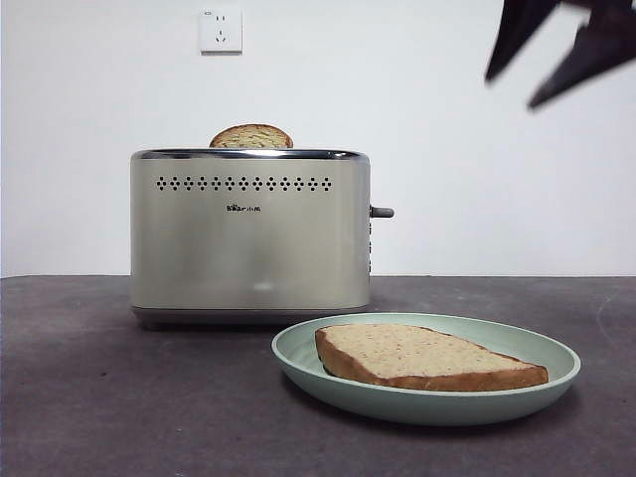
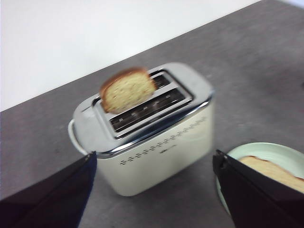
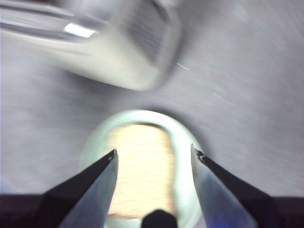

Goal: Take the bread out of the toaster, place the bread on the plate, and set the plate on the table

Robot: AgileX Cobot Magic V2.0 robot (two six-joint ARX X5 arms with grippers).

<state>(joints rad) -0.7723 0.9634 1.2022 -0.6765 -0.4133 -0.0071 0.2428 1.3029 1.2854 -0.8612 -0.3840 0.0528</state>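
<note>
the front view is sharp and evenly lit against a bright white wall, with a soft shadow under the plate point(image 1: 427, 397) and a pale sheen on the toaster point(image 1: 248, 238). the left wrist view is mildly blurred, most on the plate and its bread. the right wrist view is heavily smeared, with glare on the toaster's chrome and the bread point(image 3: 142, 166) washed out.

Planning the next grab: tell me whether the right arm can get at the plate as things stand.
Probably yes. The right gripper hangs open above the plate, with nothing between them; only the bread lies on it, and the toaster stands behind.
</note>
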